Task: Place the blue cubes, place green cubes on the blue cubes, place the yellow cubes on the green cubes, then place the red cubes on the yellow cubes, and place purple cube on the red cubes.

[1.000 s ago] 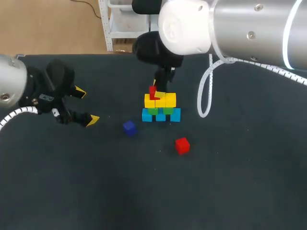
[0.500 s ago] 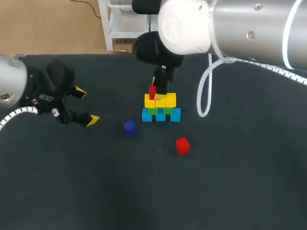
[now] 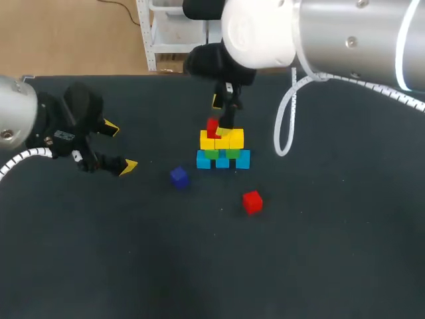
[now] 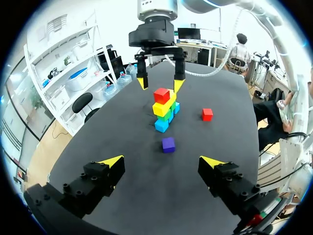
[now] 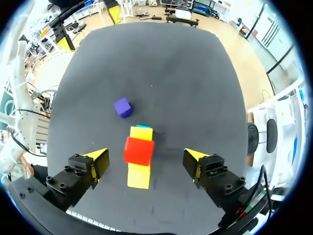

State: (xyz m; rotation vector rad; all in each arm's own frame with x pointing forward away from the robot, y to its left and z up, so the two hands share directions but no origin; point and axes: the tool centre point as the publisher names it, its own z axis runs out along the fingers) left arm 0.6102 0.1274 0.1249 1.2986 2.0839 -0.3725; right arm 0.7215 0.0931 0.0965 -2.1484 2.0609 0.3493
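A stack stands mid-table: blue cubes [image 3: 223, 160] at the base, green cubes [image 3: 221, 153] on them, yellow cubes [image 3: 222, 139] above. One red cube [image 3: 212, 126] rests on the yellow row's left end. My right gripper [image 3: 224, 108] hangs just above it, open; in the right wrist view the red cube [image 5: 139, 151] lies between the spread fingers with a gap on each side. A second red cube [image 3: 252, 201] and the purple cube [image 3: 178, 176] lie loose in front of the stack. My left gripper [image 3: 113, 147] is open and empty at the left, well away from the stack [image 4: 165, 110].
The black table [image 3: 319, 252] has bare room in front and to the right. A white cable [image 3: 285, 126] loops down from my right arm beside the stack.
My right gripper has opened, let go of the red cube on the yellow row, and risen a little. The left arm has stayed still.
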